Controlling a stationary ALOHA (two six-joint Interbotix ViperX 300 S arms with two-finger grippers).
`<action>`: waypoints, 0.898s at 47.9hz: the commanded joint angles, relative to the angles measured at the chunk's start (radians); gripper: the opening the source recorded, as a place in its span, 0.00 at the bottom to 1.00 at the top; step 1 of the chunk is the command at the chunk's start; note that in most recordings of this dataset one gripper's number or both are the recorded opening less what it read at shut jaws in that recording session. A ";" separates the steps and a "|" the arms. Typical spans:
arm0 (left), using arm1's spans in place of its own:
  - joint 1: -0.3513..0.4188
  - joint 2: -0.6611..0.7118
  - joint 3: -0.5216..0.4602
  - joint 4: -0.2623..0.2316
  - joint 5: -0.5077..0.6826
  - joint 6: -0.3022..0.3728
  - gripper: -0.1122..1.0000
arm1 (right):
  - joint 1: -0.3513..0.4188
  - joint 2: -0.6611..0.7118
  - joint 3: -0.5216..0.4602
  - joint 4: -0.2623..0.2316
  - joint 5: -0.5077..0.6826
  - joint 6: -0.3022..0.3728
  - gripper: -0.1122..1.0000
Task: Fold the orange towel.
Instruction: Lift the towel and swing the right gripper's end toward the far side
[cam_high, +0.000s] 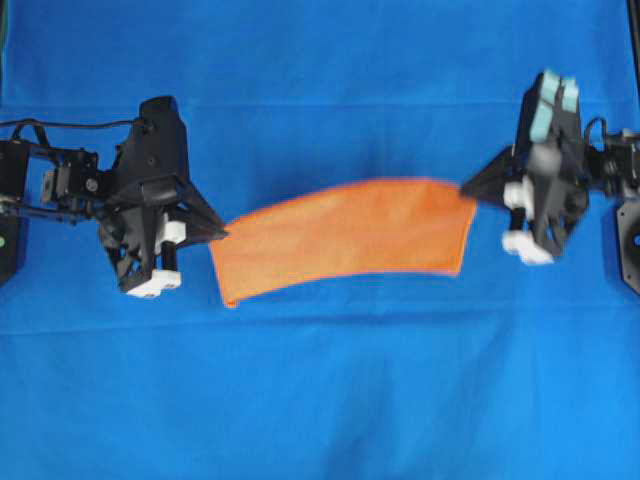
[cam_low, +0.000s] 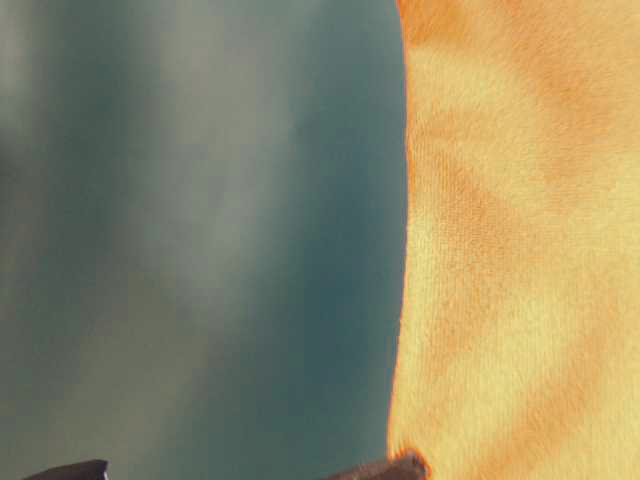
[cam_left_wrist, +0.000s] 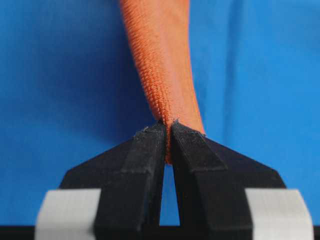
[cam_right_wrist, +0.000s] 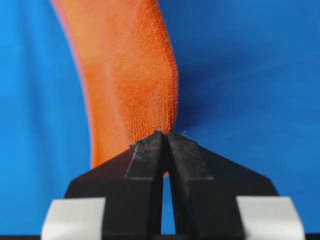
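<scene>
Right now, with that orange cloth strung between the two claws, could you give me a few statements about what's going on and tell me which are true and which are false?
1. Both grippers are clamped on the orange towel. True: the left gripper and the right gripper each pinch an end of it.
2. The towel lies spread out as a full flat square. False: it shows as a curved band stretched between the grippers.
3. The surface below is a blue cloth. True.
4. The right gripper's jaws stand wide open. False: they are shut on the towel's fabric.
5. A second towel lies on the blue cloth. False: only the orange one is in view.
</scene>
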 joint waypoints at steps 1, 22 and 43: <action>-0.003 0.011 -0.021 0.002 -0.066 0.002 0.11 | -0.058 0.021 -0.035 -0.026 -0.018 0.002 0.12; -0.061 0.222 -0.167 0.002 -0.311 0.103 0.11 | -0.301 0.250 -0.215 -0.216 -0.114 -0.009 0.12; -0.097 0.374 -0.324 0.002 -0.313 0.192 0.11 | -0.337 0.433 -0.433 -0.296 -0.141 -0.017 0.12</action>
